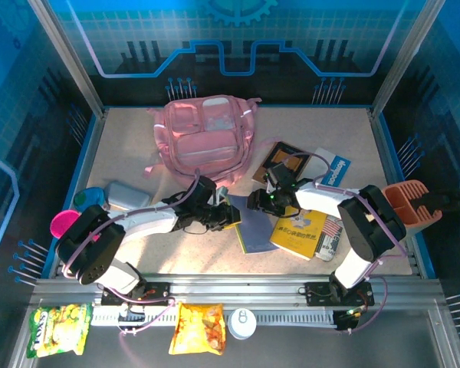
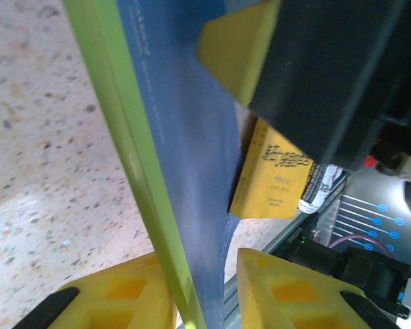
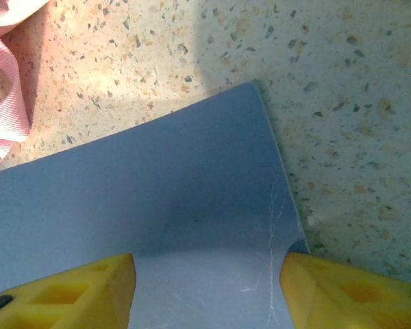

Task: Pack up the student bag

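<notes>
Bag (image 1: 207, 142), upper centre of the top view; blue book (image 1: 253, 226) just below, mid-frame. Left fingers (image 2: 116, 301) straddle the book's green edge, clamped or not you cannot tell; right fingers (image 3: 68, 288) stand spread over its face. Seat the edge deep before lifting.

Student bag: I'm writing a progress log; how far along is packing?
Done: nothing visibly packed; the student bag lies at the far side. In hand: the left end effector straddles an edge of the blue book, the right end effector open above it. Left: that book, the yellow book, the grey case.
</notes>
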